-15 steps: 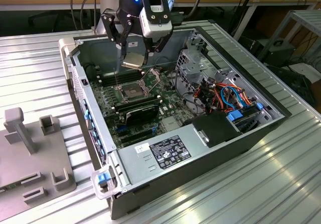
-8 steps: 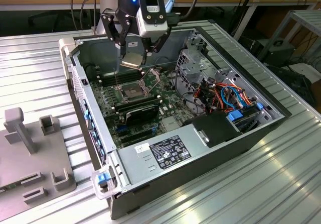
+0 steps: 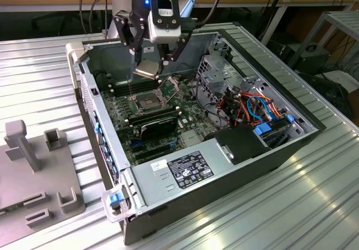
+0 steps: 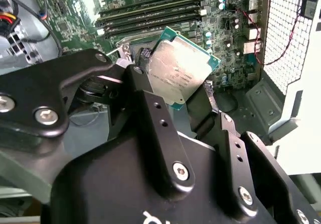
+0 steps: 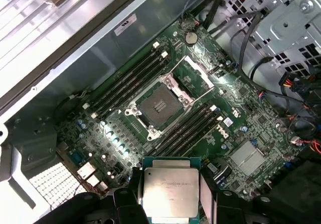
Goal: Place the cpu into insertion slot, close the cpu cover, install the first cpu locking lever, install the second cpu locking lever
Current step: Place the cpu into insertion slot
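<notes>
Exterior view: the hand (image 3: 152,59) is gripping the chip (image 3: 147,69) by its edges and holding it tilted above the open computer case (image 3: 90,101). The first step, placing the chip, looks to be the one under way. In the first wrist view the socket (image 5: 159,105) is lying bare and well apart from the chip, with its cover (image 5: 198,73) standing open beside it. Seating probably calls for levelling the chip, squaring it to the socket frame and lowering it gently. The case is holding the green board (image 3: 193,107), bundled cables (image 3: 252,107) and a power supply box (image 3: 185,169).
</notes>
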